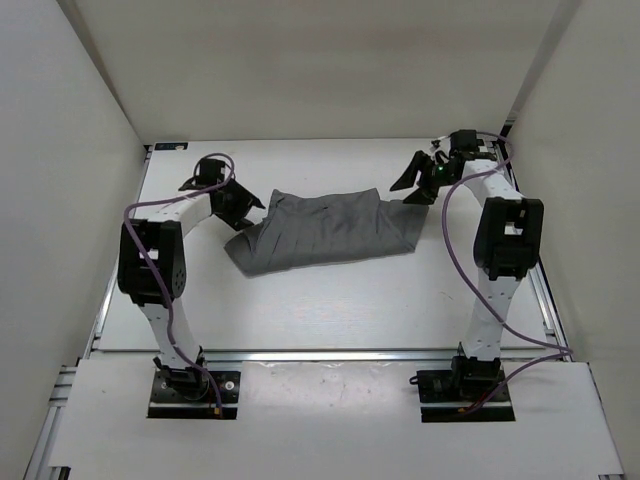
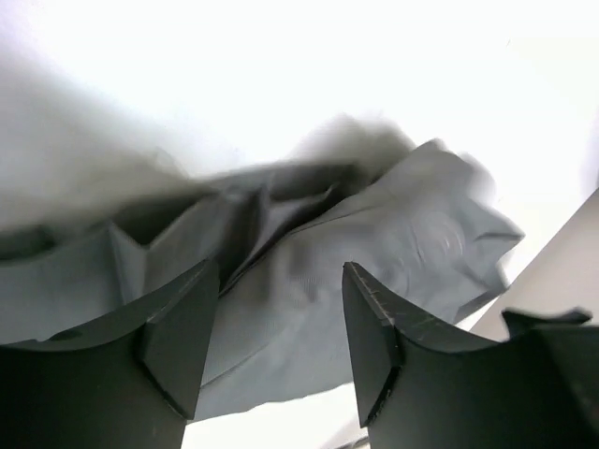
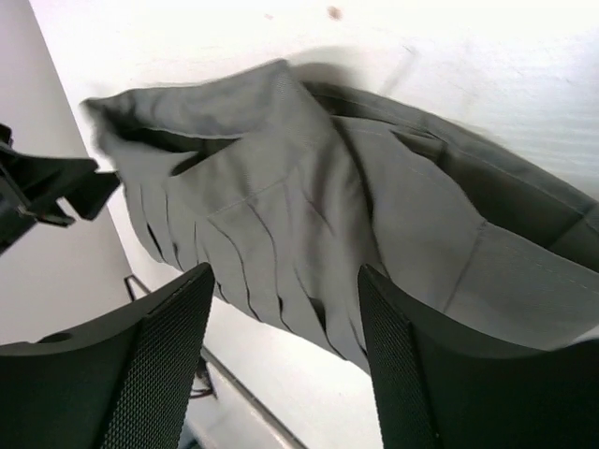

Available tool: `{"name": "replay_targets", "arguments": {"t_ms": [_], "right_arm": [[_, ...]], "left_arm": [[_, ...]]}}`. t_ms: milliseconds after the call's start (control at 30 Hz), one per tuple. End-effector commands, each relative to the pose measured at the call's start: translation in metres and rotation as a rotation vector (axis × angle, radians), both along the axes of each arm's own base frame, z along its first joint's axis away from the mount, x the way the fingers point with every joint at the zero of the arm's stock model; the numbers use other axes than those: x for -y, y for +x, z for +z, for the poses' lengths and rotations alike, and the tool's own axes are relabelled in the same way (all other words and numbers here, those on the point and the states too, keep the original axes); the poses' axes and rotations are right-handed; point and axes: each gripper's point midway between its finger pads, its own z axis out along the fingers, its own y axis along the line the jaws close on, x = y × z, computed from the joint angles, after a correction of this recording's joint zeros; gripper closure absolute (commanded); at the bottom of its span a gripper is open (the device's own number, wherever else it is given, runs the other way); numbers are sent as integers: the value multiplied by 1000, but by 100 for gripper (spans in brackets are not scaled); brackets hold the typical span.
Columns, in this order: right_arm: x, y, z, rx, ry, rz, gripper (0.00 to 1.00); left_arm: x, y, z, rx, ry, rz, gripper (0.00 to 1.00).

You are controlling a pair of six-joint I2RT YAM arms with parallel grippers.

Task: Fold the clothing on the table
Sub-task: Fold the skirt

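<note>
- Where the large flat white rectangular tabletop (image 1: 330, 310) runs into its far half, the plain dark grey soft fabric garment (image 1: 325, 232) is laid, stretched sideways as a rumpled band between the two grippers.
- Pleat-like ridges are seen running down the garment (image 3: 309, 215) in the right wrist view. Its left end is shown bunched into soft peaks (image 2: 412, 243) in the left wrist view.
- The left gripper (image 1: 247, 211) is placed at the garment's far left corner. Its two black fingers (image 2: 178, 346) are spread well apart and nothing is gripped between them, only cloth being seen beyond the gap (image 2: 281, 281). Whether the tips touch the fabric cannot be told.
- The right gripper (image 1: 412, 185) is held at the garment's far right corner. Its fingers (image 3: 168, 346) are likewise parted wide, with nothing clasped, and the pleated cloth is seen below the gap (image 3: 285, 276).
- Purple cables (image 1: 452, 225) are looped along both white arms.
- A metal rail (image 1: 330, 355) is set along the table's near edge, with the two black base plates (image 1: 195, 392) bolted just in front of it.
- The table is enclosed by plain white walls (image 1: 320, 70) on the far side and on both flanks.
</note>
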Motion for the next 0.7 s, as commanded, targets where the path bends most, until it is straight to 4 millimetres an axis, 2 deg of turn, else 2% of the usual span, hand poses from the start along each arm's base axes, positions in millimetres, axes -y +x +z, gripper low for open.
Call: {"name": "replay_targets", "arguments": {"t_ms": [0,33,100,133,167,200,233,267,300,333,367,400,467,533,600,633,667], "right_arm": [[-17,13,95,286,4,53,32],[-19,6,105,320,-26,65,32],[-19,-14,103,323,-80,88,32],[-22,-22,110,334,-88,98,33],[-25,-35,103,313,-100,115,36],[-28,-45,93,293,-110,137,45],[-31,-56,85,281,-121,164,51],[-38,-64,82,273,-132,184,68],[-41,-71,76,255,-135,204,80],[-45,-80,66,230,-138,222,83],[-53,-85,62,224,-141,253,82],[-57,-90,57,213,-136,270,78],[-67,-95,48,183,-121,303,69],[-73,-97,40,163,-116,324,63],[-79,-98,37,163,-128,343,63],[-79,-98,36,157,-136,343,61],[-83,-99,31,153,-147,362,61]], "left_arm": [[-4,39,81,212,-8,35,34],[-4,36,92,238,24,28,34],[2,29,119,311,51,-8,35],[11,21,118,311,66,-47,35],[19,10,121,321,67,-78,36],[26,4,131,348,61,-96,36],[39,-8,126,342,49,-138,37],[51,-18,129,352,42,-174,39],[58,-27,126,351,33,-196,40],[68,-34,122,356,30,-222,43],[79,-41,121,366,35,-253,44],[81,-47,115,355,48,-265,45],[85,-54,99,340,119,-291,41],[78,-53,90,341,202,-298,38],[62,-49,86,365,309,-316,35],[63,-47,85,369,326,-336,32],[55,-41,84,368,343,-349,31]]}}
